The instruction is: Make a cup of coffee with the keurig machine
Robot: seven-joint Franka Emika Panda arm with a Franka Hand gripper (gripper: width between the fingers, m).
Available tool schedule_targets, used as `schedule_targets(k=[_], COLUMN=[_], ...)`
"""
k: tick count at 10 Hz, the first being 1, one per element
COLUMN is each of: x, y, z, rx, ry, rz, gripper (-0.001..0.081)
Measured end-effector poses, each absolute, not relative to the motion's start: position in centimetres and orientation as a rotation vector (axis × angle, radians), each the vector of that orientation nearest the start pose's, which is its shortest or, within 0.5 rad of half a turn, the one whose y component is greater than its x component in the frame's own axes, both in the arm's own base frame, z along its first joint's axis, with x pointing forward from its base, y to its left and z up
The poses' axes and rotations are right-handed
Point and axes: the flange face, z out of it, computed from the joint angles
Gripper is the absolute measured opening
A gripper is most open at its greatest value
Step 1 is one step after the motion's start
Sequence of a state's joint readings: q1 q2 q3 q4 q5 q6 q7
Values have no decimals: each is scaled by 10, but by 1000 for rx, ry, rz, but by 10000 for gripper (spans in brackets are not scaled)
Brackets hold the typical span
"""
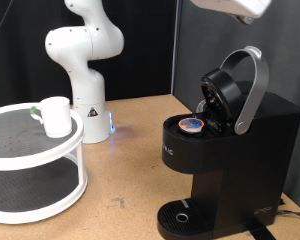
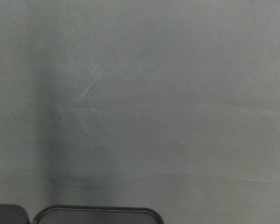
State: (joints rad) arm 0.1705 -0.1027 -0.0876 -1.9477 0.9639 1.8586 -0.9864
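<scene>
Keurig machine (image 1: 225,140): lid raised, pod (image 1: 193,124) seated. Cup (image 1: 56,116) on tiered stand (image 1: 35,160), well apart across open worktop (image 1: 130,150). Gripper (image 1: 230,8) above the machine, grip state cannot be told.

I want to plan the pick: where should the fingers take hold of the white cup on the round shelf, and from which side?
Probably across the rim of the cup, coming from above. It stands upright on the top tier of the white shelf, its open mouth facing up, with free space overhead. Its handle is clearly visible, but the rim seems safer.
</scene>
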Motion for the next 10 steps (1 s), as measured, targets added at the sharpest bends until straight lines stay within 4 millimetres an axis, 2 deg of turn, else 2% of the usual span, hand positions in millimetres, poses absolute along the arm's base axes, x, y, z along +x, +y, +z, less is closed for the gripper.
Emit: schedule_targets(k=[3,5,7,10], x=[528,525,523,519], y=[151,168,176,173], z=[549,538,528,511], rx=[-2134,-2143,-2152,-2175], ry=[-902,-916,-916,-918], rz=[-459,-435,-421,-379], gripper=[1,1,1,1])
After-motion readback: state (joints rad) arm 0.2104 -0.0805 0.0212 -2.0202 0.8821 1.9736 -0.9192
